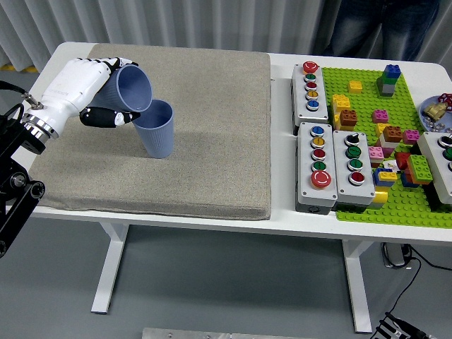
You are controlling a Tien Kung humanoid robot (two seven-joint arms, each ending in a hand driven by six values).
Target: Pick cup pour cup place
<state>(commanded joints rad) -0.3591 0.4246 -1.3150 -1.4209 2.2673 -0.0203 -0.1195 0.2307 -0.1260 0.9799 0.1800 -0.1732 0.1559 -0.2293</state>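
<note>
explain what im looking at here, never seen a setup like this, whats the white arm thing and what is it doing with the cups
This is one picture from a camera high on a humanoid robot, looking forward and down over a white table. The white and black limb coming in from the left ends in the robot's left hand, which has five fingers. It grips a blue cup and holds it tipped on its side, mouth toward a second blue cup that stands upright on a grey mat, as if pouring. Whether anything comes out cannot be seen. The right arm is out of view. To the right of the mat lie grey button boxes and a green baseplate with coloured bricks. A person stands at the far side, hands not visible.
</note>
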